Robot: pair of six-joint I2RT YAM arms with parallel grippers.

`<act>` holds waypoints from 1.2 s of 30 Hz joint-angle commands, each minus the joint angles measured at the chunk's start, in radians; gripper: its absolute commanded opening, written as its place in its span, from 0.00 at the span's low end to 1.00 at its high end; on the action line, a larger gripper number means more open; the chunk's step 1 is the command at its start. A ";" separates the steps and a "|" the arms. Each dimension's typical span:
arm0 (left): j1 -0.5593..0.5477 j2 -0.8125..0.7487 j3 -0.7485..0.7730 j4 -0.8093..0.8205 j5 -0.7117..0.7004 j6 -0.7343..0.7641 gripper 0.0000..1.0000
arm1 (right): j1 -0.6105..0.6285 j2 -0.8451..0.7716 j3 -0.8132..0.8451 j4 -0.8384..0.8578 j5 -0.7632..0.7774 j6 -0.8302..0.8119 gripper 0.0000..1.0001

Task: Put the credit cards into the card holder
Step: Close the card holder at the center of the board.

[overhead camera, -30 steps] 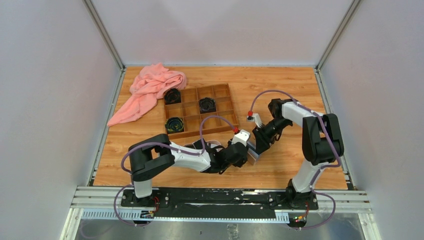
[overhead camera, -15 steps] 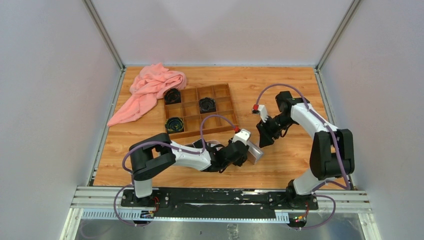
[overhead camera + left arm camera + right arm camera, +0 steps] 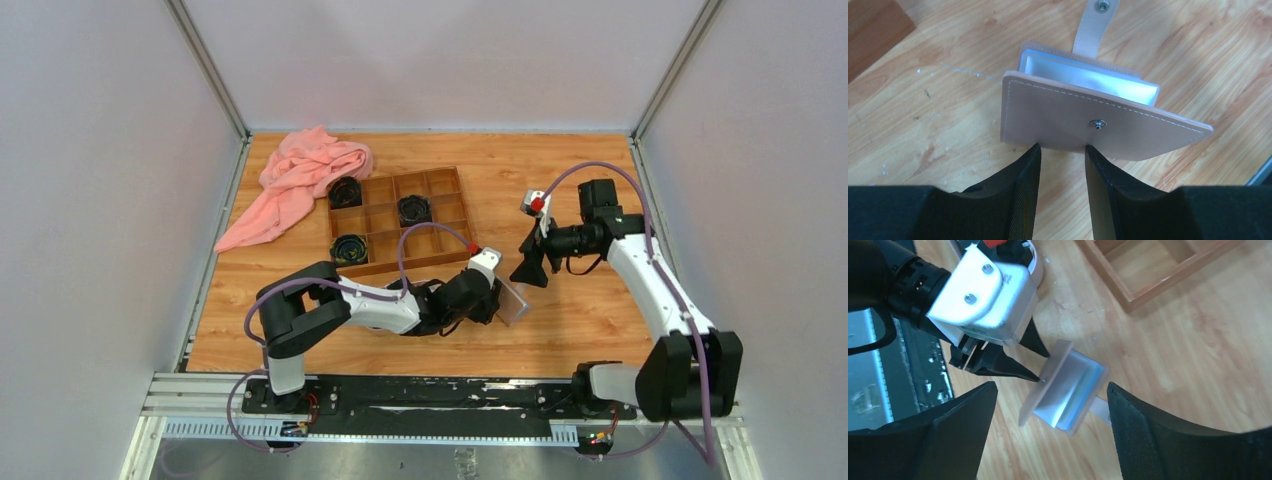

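Observation:
The tan-pink card holder (image 3: 513, 301) lies open on the wood table, its pale grey-blue inside showing in the left wrist view (image 3: 1083, 80) and the right wrist view (image 3: 1073, 385). Its snap flap stands tilted up, leaning on the fingertips of my left gripper (image 3: 492, 300) (image 3: 1060, 148) (image 3: 1043, 366). The jaws are a narrow gap apart with only table between them. My right gripper (image 3: 528, 268) (image 3: 1051, 386) hangs above and behind the holder, jaws wide open and empty. No credit cards show in any view.
A brown wooden compartment box (image 3: 400, 172) with three black coiled items stands behind the left arm; its corner shows in the right wrist view (image 3: 1128, 296). A pink cloth (image 3: 300, 180) lies at the back left. A white rim (image 3: 1035, 262) peeks out behind the left wrist.
My right gripper has drawn back from the card holder, up and toward the back, as its arm swung outward. My left gripper stays at the holder, whose flap now stands higher.

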 commanded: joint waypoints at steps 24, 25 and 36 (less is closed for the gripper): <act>0.063 -0.043 -0.094 0.203 0.131 0.047 0.42 | 0.042 0.438 0.046 -0.150 0.220 -0.003 0.02; 0.063 -0.061 -0.102 0.204 0.130 0.070 0.42 | 0.043 0.446 0.046 -0.145 0.229 0.001 0.02; 0.064 -0.318 -0.299 0.355 -0.011 0.280 0.65 | 0.044 0.501 0.054 -0.145 0.230 -0.007 0.02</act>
